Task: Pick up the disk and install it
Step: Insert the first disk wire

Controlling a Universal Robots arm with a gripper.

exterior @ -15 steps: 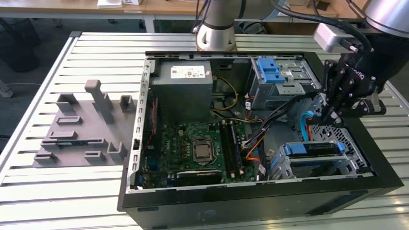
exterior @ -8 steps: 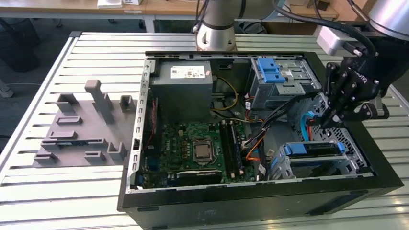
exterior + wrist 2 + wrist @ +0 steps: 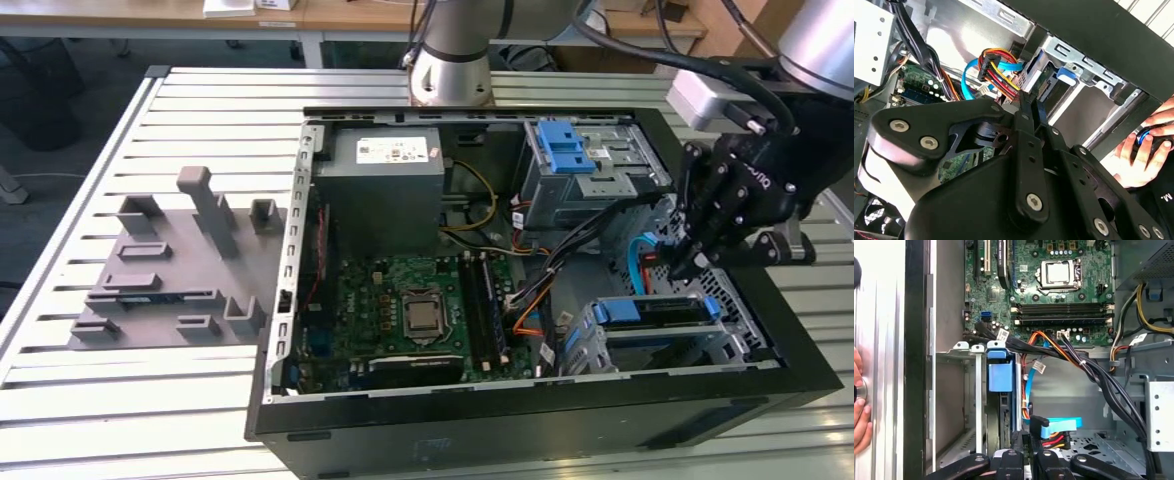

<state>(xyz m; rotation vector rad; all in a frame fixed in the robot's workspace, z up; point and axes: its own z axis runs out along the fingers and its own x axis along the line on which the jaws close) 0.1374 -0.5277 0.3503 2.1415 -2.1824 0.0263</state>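
The black linkage gripper (image 3: 687, 262), fingers seemingly pressed together, is held just above the blue-railed silver disk (image 3: 650, 312), already seated lengthwise in its bay.

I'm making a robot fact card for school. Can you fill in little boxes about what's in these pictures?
place: open computer case on a slatted metal table
arm: gripper inside the case, just above the drive cage
disk: disk seems slotted into that cage, blue rail showing
inside too: green motherboard, grey power supply, bundled cables
person: a hand outside the case
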